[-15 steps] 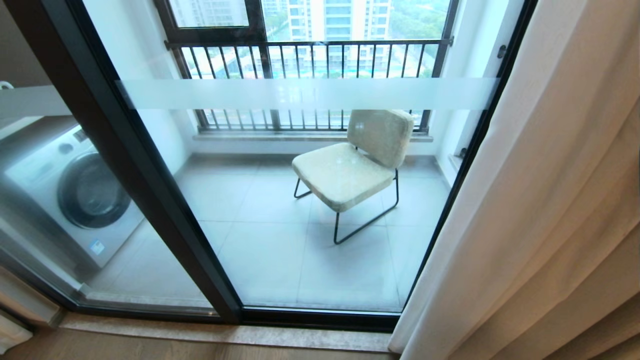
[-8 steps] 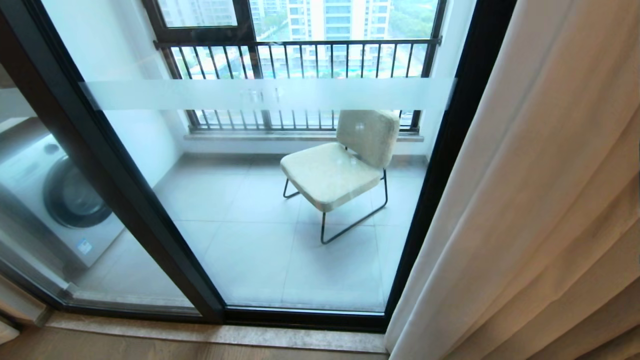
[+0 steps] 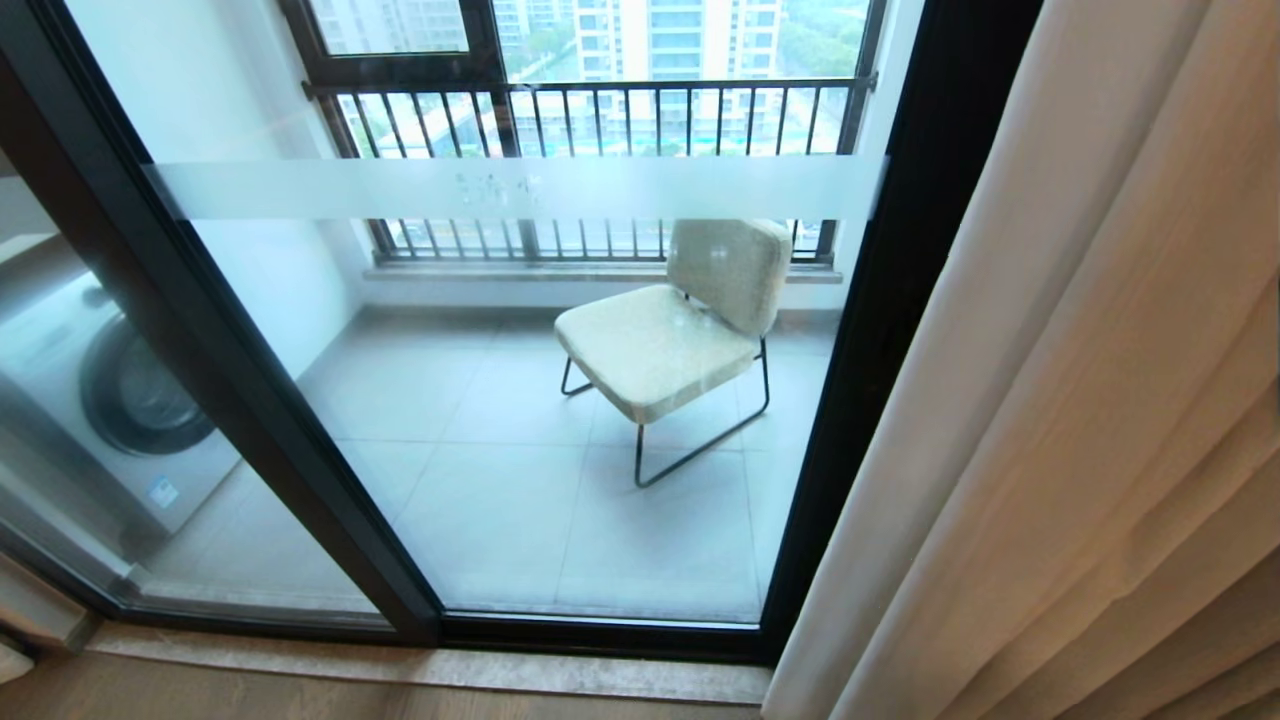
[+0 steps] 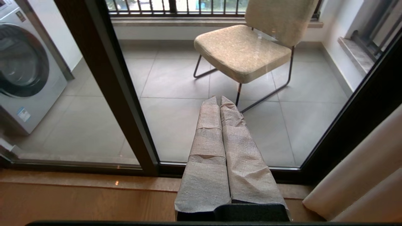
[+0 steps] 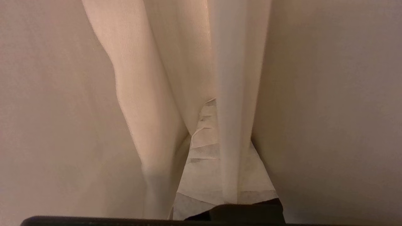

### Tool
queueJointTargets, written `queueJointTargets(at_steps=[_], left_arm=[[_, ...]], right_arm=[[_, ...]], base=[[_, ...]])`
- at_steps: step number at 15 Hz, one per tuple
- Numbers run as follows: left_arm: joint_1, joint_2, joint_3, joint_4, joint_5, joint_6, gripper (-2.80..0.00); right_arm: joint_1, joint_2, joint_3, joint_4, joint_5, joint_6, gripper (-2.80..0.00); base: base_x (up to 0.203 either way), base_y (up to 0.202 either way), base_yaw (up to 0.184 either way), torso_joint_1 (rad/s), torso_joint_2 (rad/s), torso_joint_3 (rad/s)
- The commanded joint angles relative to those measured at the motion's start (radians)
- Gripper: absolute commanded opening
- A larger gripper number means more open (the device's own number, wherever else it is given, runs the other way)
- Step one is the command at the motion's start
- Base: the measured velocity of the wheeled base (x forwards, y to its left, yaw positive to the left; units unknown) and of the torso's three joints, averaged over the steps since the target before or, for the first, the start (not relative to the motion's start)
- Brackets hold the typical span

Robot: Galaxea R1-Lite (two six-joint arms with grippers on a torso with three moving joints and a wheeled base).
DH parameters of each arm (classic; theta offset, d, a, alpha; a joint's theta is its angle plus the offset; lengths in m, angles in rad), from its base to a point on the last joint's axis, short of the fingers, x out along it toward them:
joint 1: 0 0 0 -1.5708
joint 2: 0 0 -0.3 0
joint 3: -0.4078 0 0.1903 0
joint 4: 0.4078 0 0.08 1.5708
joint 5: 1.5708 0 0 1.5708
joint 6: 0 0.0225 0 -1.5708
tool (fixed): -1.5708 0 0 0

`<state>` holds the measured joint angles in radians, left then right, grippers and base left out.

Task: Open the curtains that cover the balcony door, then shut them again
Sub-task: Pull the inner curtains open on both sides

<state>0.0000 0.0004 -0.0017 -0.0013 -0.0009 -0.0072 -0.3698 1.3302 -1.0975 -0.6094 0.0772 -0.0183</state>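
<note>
head high, left wrist low, both doorward

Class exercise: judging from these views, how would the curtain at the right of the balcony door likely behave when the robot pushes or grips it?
The curtain hangs in long soft folds, so it is probably floppy, yielding and bunching rather than sliding as one piece. In the right wrist view, folds drape around the right gripper, so fabric may slip or snag.

Curtains [image 3: 1080,420] matt woven cloth; balcony door [image 3: 520,400] glossy glass, black frame; chair [image 3: 670,335] nubby fabric.
</note>
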Motion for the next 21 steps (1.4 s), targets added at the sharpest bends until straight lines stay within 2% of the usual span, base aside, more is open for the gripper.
queueJointTargets(at_steps=[1, 8, 16, 21], left_arm=[[0.000, 0.000, 0.000, 0.000, -0.001, 0.000, -2.80], [0.000, 0.000, 0.000, 0.000, -0.001, 0.000, -2.80], [0.000, 0.000, 0.000, 0.000, -0.001, 0.000, -2.80], [0.000, 0.000, 0.000, 0.000, -0.001, 0.000, -2.80]], right_arm=[[-0.003, 0.004, -0.014, 0.000, 0.001, 0.000, -2.80], [-0.161, 0.083, -0.133, 0.003, 0.003, 0.042, -2.80], [-0.481, 0.224, -0.223, 0.002, 0.009, 0.098, -2.80], [-0.595, 0.269, -0.234, -0.002, 0.008, 0.101, -2.80]], base=[[0.000, 0.000, 0.000, 0.000, 0.00, 0.000], [0.000, 0.000, 0.000, 0.000, 0.00, 0.000], [0.000, 0.000, 0.000, 0.000, 0.00, 0.000], [0.000, 0.000, 0.000, 0.000, 0.00, 0.000]])
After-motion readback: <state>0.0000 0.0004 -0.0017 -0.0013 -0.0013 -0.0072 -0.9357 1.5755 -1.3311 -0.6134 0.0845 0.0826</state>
